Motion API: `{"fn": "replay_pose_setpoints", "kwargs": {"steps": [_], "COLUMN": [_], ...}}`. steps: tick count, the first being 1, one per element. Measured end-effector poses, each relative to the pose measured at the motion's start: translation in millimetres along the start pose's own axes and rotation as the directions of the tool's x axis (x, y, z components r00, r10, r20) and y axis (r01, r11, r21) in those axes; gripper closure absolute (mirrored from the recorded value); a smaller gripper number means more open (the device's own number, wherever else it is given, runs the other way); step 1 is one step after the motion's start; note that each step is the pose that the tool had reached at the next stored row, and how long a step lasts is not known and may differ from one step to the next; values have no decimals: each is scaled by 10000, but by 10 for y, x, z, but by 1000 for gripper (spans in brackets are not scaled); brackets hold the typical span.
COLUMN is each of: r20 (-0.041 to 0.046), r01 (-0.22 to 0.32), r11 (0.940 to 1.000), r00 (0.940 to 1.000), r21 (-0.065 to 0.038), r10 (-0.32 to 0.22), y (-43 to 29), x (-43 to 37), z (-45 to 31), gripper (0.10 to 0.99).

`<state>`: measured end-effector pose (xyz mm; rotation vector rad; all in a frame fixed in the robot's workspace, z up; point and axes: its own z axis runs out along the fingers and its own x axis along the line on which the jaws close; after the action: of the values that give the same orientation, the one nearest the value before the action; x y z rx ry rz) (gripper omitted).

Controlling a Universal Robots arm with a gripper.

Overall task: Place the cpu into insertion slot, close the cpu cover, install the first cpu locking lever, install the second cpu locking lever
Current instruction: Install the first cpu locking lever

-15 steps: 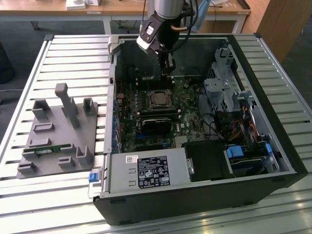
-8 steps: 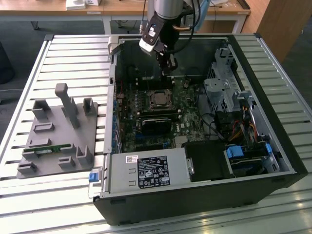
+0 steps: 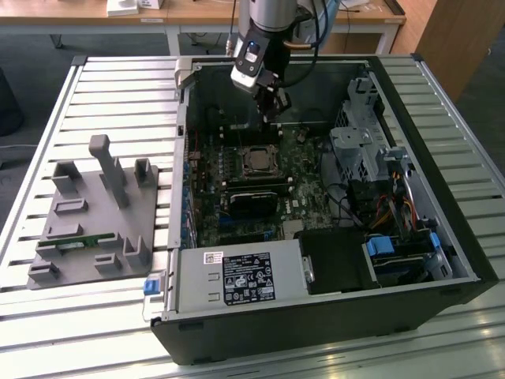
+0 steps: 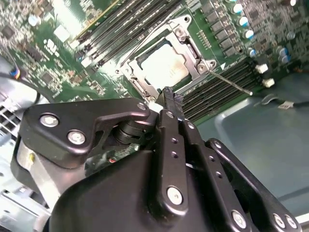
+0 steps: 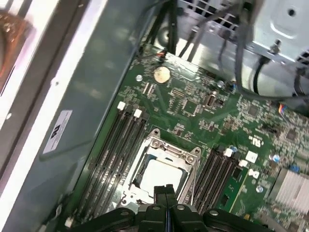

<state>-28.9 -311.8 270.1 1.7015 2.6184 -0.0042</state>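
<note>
Bright, even light is flooding the ribbed white metal table (image 3: 118,87), while the open black computer case (image 3: 316,324) is sitting shadowed inside. Glare is whitening the dull silver-grey square cpu (image 4: 164,65) in both wrist views.

robotics lab: slatted metal bench (image 3: 95,87), opened computer case (image 3: 316,335)

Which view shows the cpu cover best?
Second wrist view: the cpu cover lies flat around the cpu, frame nearly whole, one corner behind the gripper. The first wrist view shows it with one edge behind the gripper. The exterior view shows it small inside the case.
</note>
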Motion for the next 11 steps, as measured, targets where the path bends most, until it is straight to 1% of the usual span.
{"fn": "replay_pose_setpoints", "kwargs": {"steps": [3,6,9,11], "r20": [-4,-8,-11,-12], "r01": [540,1095,1627,1993], "r11": [9985,9940,9867,9799], "r00": [9985,9940,9867,9799], "r21": [-10,-20,-30,-36], "r10": [-541,-1095,-1627,-1993], "y": [0,0,0,0], "x": [0,0,0,0], "z": [2,3,5,6], "gripper": [980,980,980,980]}}
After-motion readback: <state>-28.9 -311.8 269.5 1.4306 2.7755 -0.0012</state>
